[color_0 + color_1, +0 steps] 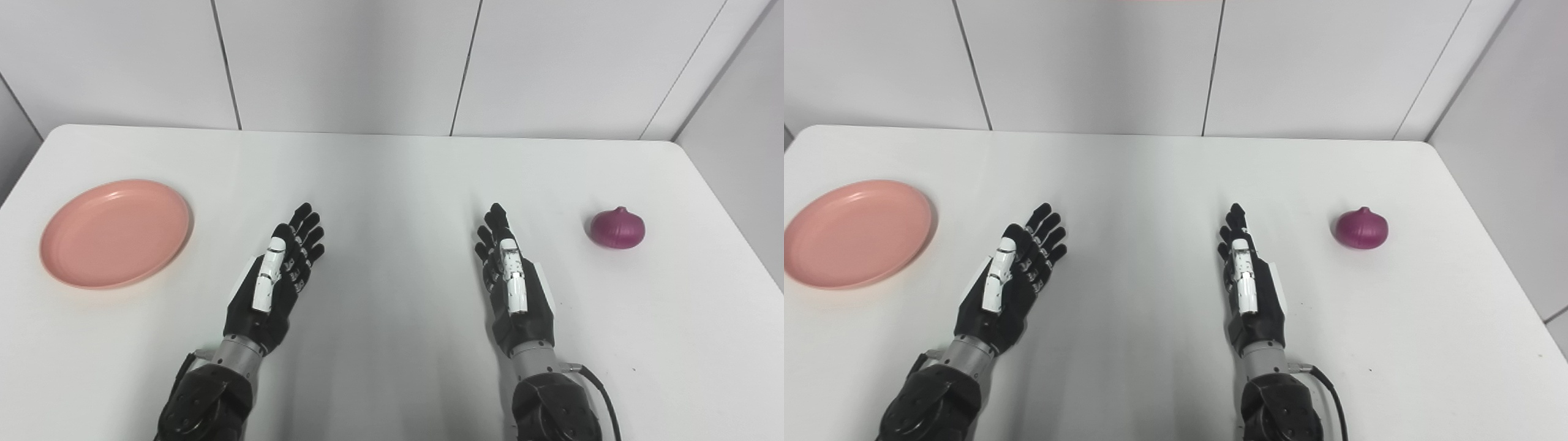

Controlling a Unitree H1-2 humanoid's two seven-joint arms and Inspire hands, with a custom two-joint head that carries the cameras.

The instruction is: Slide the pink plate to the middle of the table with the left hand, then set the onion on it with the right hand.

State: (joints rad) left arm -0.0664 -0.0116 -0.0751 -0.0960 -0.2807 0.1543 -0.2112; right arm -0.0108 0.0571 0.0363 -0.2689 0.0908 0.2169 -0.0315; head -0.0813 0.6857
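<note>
A round pink plate (116,231) lies empty at the table's left side. A purple-red onion (617,228) rests on the table at the right. My left hand (278,277) is stretched out flat and open over the table, well to the right of the plate and apart from it. My right hand (509,277) is likewise open with straight fingers, left of the onion with a clear gap between them. Neither hand holds anything.
The white table (392,184) has rounded far corners and ends at grey wall panels behind. A wall (741,122) runs close along its right side. A black cable (603,398) trails from my right wrist.
</note>
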